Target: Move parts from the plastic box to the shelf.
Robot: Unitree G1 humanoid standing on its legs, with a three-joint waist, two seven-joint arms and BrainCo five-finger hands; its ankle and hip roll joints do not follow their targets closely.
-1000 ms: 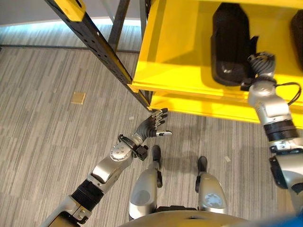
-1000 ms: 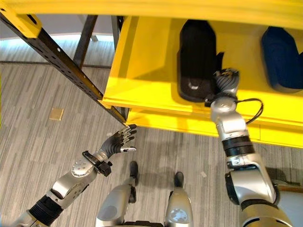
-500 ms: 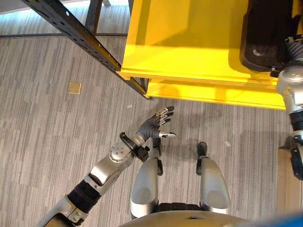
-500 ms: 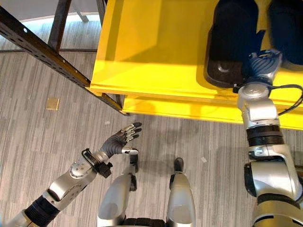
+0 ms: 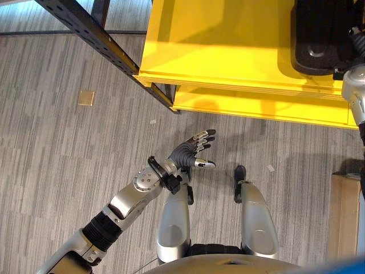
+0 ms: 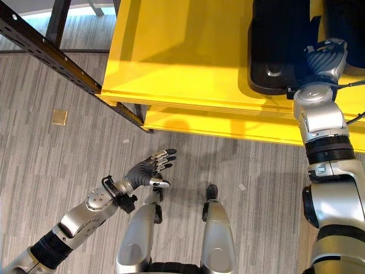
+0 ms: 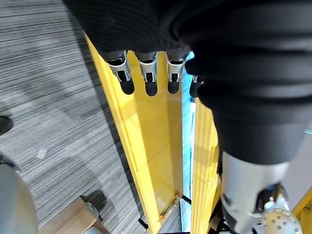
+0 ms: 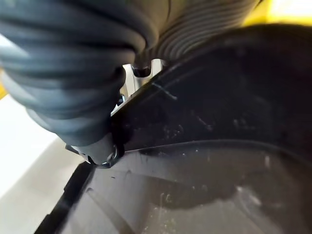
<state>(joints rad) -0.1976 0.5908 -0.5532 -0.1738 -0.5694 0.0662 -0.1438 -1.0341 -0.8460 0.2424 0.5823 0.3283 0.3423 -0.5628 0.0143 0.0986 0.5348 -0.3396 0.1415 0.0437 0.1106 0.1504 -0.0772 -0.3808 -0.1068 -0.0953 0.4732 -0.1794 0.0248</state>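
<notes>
A large black moulded part (image 6: 276, 45) lies on the yellow shelf (image 6: 182, 63). My right hand (image 6: 324, 60) rests against the part's right edge, with its dark ribbed cover facing up. Up close in the right wrist view the black part (image 8: 219, 146) lies against the hand's cover and hides the fingers. My left hand (image 5: 185, 153) hangs open above the grey floor in front of the shelf, holding nothing. In the left wrist view its straight fingers (image 7: 146, 73) point at the yellow shelf edge (image 7: 146, 146).
A black perforated rack upright (image 5: 91, 31) slants down to the shelf's left corner. A second dark part (image 6: 348, 14) lies on the shelf beyond my right hand. A small tan square (image 5: 86, 97) lies on the floor at left. A brown box edge (image 5: 345, 217) shows at right.
The camera has shifted, so the shelf sits differently in the picture. My right hand stays against the black part. My left hand stays open and has drifted slightly right.
</notes>
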